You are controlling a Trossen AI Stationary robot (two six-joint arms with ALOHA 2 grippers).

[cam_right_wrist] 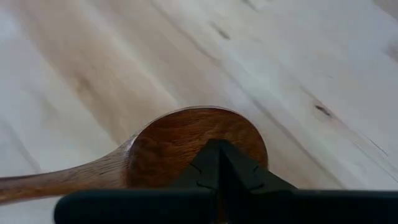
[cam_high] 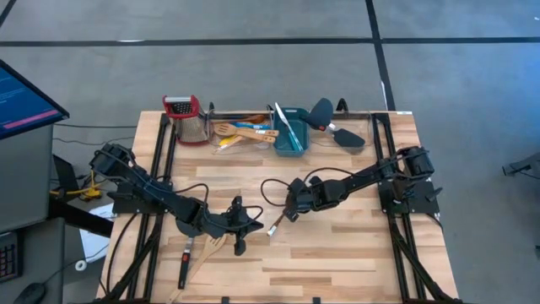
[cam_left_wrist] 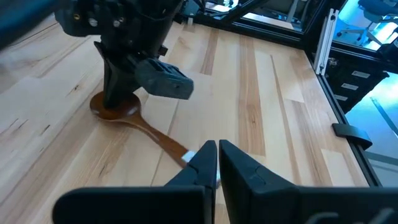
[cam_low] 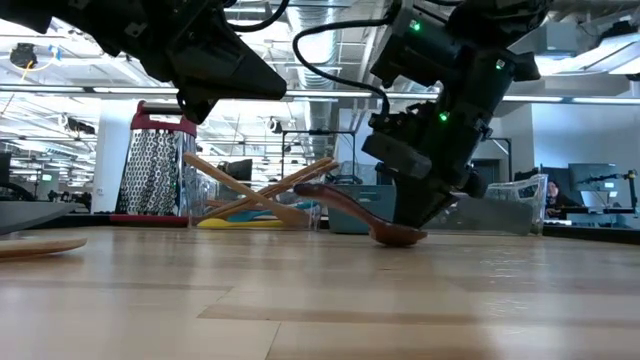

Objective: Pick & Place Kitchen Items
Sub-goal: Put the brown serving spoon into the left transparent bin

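Right gripper (cam_right_wrist: 219, 163) shut, tips in dark-brown wooden spoon (cam_right_wrist: 186, 146) bowl | left gripper (cam_left_wrist: 216, 163) shut, empty, nearby | advice: check grip, then lift straight, slowly, keeping handle level.

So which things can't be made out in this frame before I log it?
- Dark-brown spoon: whether the right claw pinches its bowl rim or only presses on it; the shut fingertips cover the contact in the right wrist view.
- Spoon handle end: the left claw partly hides it in the left wrist view.
- Utensils by the teal tub: overlapping, too small to count in the high view.
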